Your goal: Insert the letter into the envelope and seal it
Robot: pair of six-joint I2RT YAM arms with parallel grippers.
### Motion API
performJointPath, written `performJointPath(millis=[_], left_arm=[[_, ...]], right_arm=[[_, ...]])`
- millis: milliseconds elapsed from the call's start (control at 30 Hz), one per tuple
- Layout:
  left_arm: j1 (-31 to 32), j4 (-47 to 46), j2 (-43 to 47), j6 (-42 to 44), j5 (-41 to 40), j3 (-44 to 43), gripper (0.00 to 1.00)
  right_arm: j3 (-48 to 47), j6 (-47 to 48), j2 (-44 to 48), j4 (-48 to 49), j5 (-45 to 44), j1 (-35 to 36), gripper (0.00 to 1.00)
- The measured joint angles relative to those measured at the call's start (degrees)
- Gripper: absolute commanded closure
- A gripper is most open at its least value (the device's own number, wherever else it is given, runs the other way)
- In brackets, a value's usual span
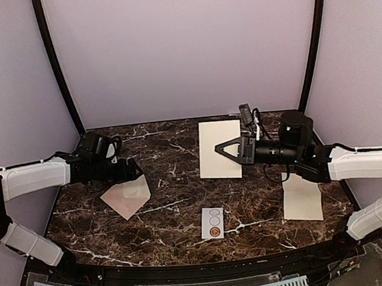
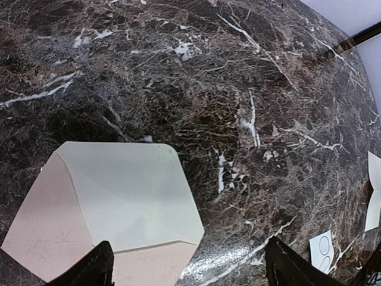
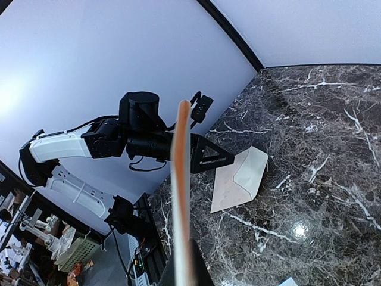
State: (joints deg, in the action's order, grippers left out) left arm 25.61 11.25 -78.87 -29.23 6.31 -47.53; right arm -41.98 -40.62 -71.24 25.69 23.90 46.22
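The pinkish-tan envelope (image 1: pixel 125 196) lies flat at the left of the table with its triangular flap open, pale inner side up. It also shows in the left wrist view (image 2: pixel 128 196) and the right wrist view (image 3: pixel 238 179). My left gripper (image 1: pixel 132 169) is open and empty just above the envelope's far edge, its fingertips (image 2: pixel 95 268) straddling the flap corner. My right gripper (image 1: pixel 223 148) is shut on the cream letter (image 1: pixel 220 149) and holds it up above the table's middle back. In the right wrist view the letter (image 3: pixel 181 179) runs edge-on between the fingers.
A small white card (image 1: pixel 213 223) printed with circles lies near the front middle, also in the left wrist view (image 2: pixel 323 250). Another cream creased sheet (image 1: pixel 301 199) lies on the table under the right arm. Curved black posts and pale walls ring the marble table (image 1: pixel 172 151).
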Motion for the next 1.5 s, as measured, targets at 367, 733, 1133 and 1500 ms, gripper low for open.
performJointPath(millis=[367, 733, 1133, 1500], left_arm=[[0.0, 3.0, -6.5, -0.3, -14.2, 0.0, 0.05], [0.0, 2.2, -14.2, -1.0, -16.4, 0.3, 0.04], [-0.1, -9.6, -13.6, -0.1, -14.3, 5.1, 0.09], [9.9, -15.5, -13.3, 2.3, -11.5, 7.3, 0.09]], right_arm=[[2.6, -0.4, 1.5, -0.1, 0.1, 0.0, 1.0], [2.6, -0.6, -0.1, 0.0, 0.1, 0.0, 1.0], [2.5, -0.7, -0.6, -0.9, 0.1, 0.0, 1.0], [1.5, -0.9, -2.4, -2.4, 0.1, 0.0, 1.0]])
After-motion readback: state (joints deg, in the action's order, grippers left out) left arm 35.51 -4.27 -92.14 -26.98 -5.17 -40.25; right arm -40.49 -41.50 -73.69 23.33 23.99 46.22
